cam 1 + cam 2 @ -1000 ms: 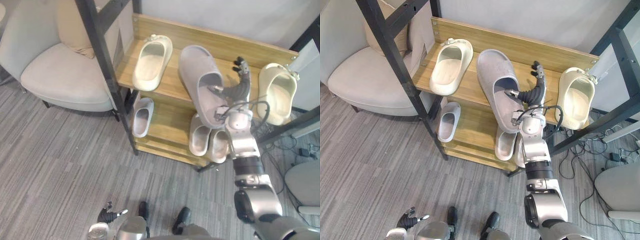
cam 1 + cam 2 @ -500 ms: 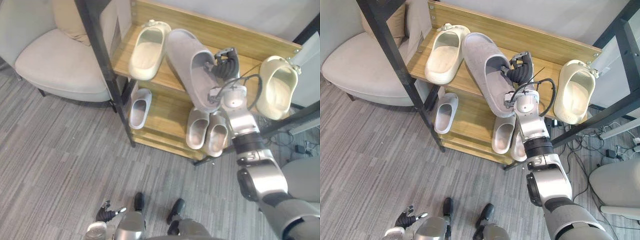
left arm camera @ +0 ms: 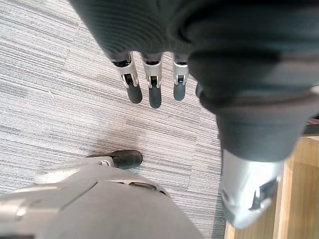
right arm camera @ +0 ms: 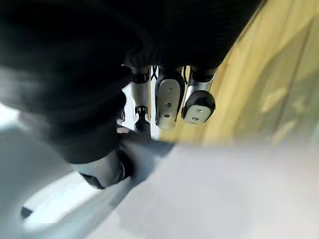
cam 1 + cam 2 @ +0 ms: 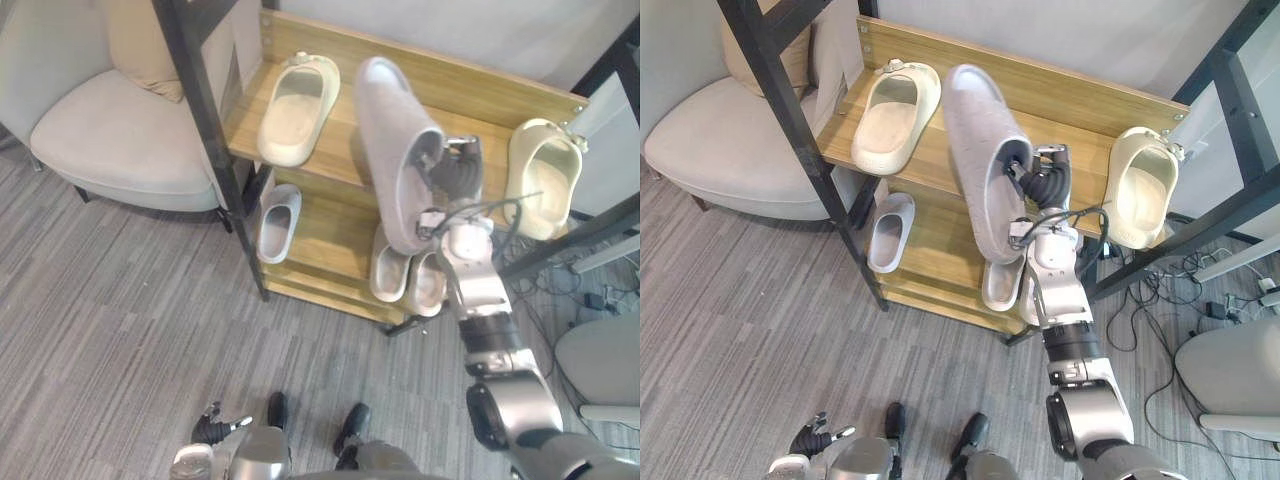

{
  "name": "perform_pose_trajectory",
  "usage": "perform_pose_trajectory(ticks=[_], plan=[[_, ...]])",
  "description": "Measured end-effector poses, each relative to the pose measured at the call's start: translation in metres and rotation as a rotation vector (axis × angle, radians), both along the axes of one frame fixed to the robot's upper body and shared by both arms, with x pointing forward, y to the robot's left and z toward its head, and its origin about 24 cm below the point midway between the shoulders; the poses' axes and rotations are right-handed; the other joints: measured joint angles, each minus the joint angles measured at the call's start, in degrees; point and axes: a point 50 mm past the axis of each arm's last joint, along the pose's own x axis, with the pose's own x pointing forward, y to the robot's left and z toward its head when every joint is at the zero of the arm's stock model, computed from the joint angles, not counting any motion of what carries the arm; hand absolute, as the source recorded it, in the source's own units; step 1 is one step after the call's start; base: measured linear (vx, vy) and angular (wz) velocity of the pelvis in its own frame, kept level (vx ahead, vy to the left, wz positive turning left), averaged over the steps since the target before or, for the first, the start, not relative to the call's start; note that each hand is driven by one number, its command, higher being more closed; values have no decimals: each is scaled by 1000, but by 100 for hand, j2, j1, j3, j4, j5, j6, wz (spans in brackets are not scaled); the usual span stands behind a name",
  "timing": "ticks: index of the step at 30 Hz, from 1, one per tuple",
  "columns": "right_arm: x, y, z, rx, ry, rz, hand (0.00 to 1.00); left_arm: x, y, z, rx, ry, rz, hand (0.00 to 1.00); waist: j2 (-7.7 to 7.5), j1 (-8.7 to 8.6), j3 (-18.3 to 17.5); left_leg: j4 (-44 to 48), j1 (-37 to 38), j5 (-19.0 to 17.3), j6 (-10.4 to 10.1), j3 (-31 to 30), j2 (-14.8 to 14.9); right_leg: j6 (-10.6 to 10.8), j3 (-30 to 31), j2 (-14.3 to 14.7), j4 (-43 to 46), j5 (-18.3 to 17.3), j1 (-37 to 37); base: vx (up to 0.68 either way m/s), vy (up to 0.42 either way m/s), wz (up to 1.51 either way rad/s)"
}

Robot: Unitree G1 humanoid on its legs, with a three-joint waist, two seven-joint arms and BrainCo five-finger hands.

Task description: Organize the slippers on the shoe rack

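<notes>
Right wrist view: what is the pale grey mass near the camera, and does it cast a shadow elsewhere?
Right wrist view: it is the grey slipper, held by the right robot hand. Right eye view: it throws a soft shadow on the top shelf beside it. Left wrist view: the left robot hand hangs over evenly lit carpet.

Right arm stretched forward and up; right hand [image 5: 1043,183] with fingers and thumb curled round the grey slipper [image 5: 975,140]. Left hand [image 3: 152,87] hangs low, fingers straight.

light: bright, even, diffuse — indoor | shadows: fell soft beside the grey slipper [image 5: 395,150] on the shoe rack [image 5: 335,165] | floor [image 5: 120,330]: was evenly lit
</notes>
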Motion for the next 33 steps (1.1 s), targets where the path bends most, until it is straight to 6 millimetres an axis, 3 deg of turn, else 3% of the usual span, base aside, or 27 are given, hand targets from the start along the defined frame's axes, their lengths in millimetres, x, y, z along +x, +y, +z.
perform_pose_trajectory(ticks=[5, 11, 19, 24, 30, 33], plan=[[-26, 6, 6, 30, -114, 42, 100, -8, 1, -3, 5, 34, -10, 0, 14, -124, -158, 1, 37, -16, -6, 87, 18, -11, 79, 4, 0, 8, -6, -30, 3, -9], [-53, 10, -11, 67, -124, 126, 100, -16, 0, -6, 4, 66, -38, 0, 38, -184, -357, 1, 133, -67, -12, 158, 19, -10, 159, 9, -5, 8, 49, -6, 4, -7], [-79, 31, -63, 32, 77, 310, 100, -25, -7, -11, 0, 108, -83, 0, 215, -214, -613, 2, 226, -114, -36, 269, 9, 11, 268, 17, -39, 7, 106, -11, 3, -6], [-103, 42, -110, 20, 280, 401, 100, -34, -11, -15, -8, 151, -94, 0, 363, -292, -733, 117, 346, -302, -88, 301, 22, 74, 322, 21, -71, -49, 257, -8, -3, -6], [-115, 39, -172, 12, 584, 414, 100, -36, -13, -16, -1, 163, -129, 0, 419, -385, -783, 173, 341, -347, -86, 305, 16, 94, 321, 5, -56, -64, 271, 0, 0, 0], [-117, 37, -191, -24, 675, 398, 100, -35, -13, -16, -2, 161, -137, 0, 451, -370, -772, 357, 293, -416, -45, 321, 38, 101, 318, -23, 83, -154, 254, 7, -6, -1]])
